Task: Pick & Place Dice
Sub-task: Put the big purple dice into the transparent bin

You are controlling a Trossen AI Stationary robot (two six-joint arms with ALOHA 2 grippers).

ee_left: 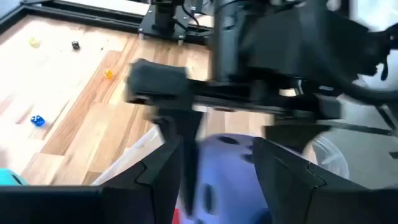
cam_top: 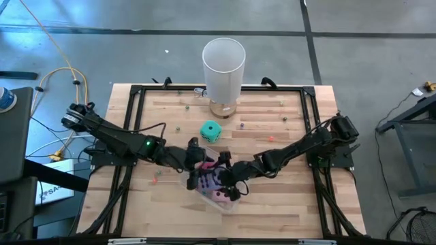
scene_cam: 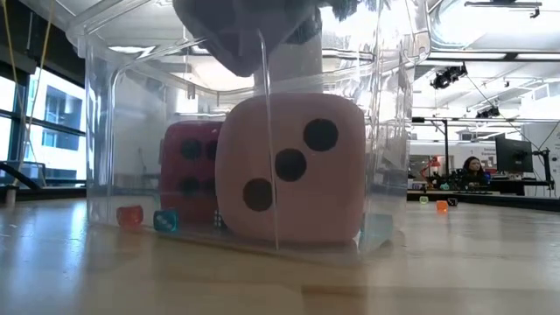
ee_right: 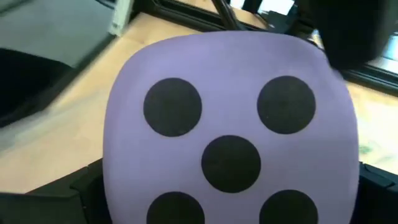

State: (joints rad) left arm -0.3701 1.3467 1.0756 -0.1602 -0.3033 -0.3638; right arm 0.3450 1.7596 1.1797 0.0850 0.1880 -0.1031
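Risk: our right gripper (cam_top: pixel 228 182) grasps the purple die (ee_right: pixel 230 130) over the clear bin (scene_cam: pixel 114 131); the left gripper (cam_top: pixel 197 178), jaws half-parted on nothing visible, crowds it and could knock the drop astray.

Purple die (ee_right: pixel 230 124), pink die (scene_cam: pixel 293 166), both black-pipped.

Grey concrete floor (cam_top: pixel 102 17), tall windows (scene_cam: pixel 52 122), ceiling lights (scene_cam: pixel 451 77).
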